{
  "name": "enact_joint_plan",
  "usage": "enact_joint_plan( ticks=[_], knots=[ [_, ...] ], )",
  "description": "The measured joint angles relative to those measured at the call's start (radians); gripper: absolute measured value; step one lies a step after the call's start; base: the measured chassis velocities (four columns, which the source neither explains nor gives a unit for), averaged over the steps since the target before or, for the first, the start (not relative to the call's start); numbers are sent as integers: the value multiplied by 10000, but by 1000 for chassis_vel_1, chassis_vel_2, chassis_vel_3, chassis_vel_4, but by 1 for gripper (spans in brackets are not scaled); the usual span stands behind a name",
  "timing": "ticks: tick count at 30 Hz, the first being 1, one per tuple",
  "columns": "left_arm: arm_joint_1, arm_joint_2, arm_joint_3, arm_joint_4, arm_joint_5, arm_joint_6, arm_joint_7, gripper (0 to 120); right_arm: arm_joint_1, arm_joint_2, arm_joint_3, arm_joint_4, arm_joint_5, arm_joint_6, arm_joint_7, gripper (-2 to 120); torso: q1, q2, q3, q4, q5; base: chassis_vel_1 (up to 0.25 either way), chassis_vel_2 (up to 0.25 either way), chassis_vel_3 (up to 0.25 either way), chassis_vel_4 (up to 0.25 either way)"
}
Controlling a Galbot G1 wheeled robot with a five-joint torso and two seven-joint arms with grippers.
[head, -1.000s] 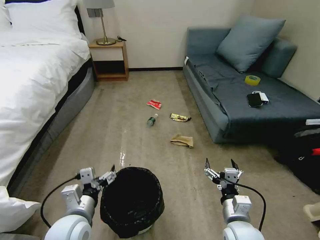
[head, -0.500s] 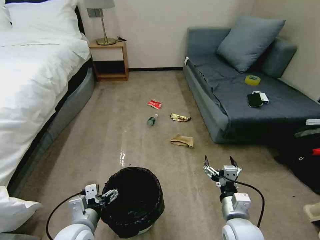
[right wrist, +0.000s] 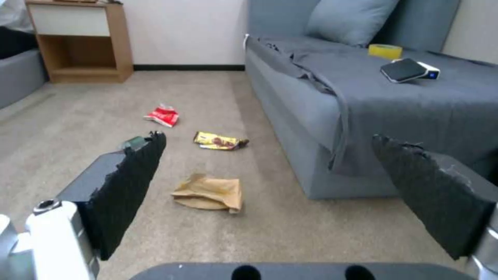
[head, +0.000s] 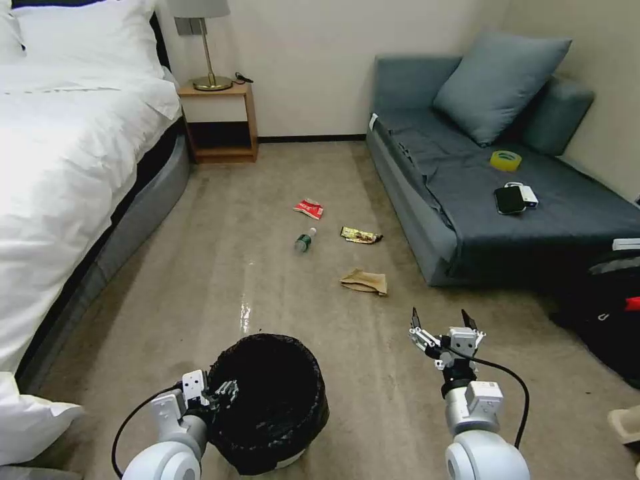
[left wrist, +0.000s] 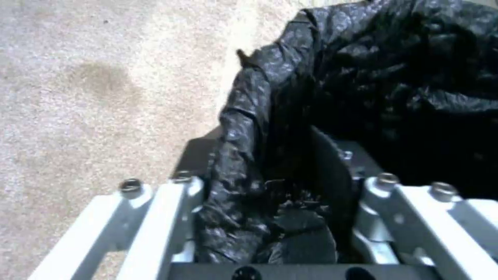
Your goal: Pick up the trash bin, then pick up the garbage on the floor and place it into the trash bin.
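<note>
Even, soft indoor light fills the room. A pale glare streak lies on the beige carpeted floor [head: 245, 303] at lower centre. The white bed sheets [head: 60, 167] at left look overexposed. The left wrist view is blurred.

Ahead of the right gripper [head: 439, 325], whose jaws stand wide apart, bare carpet [head: 280, 293] runs unobstructed to the crumpled brown paper bag [head: 364, 281]; beyond it the snack wrapper [head: 360, 235], bottle [head: 305, 241] and red packet [head: 309, 209] lie well apart. To that gripper's right the sofa [head: 467, 220] walls off the floor. The left gripper [head: 223, 393] has the trash bin [head: 270, 400] rim and black liner between its jaws, with open carpet on its outer side.
</note>
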Motion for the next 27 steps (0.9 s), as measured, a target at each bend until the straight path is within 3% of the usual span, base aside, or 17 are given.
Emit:
enact_joint_plan(
  ticks=[12,20,27],
  knots=[
    [-107,136,-49,139,-239,52,108,4,121,119,-21,-203,-12,-35,185,100,-1,0,1,0,-8,0,0,0,0],
    [-127,201,-103,119,-351,11,210,4,153,171,-29,-235,-27,-45,241,100,0,-3,1,-1,-11,0,0,0,0],
    [-62,224,-246,-144,-319,-299,865,4,122,181,-23,-213,-30,-46,285,100,1,-7,4,-8,-21,0,0,0,0]
  ],
)
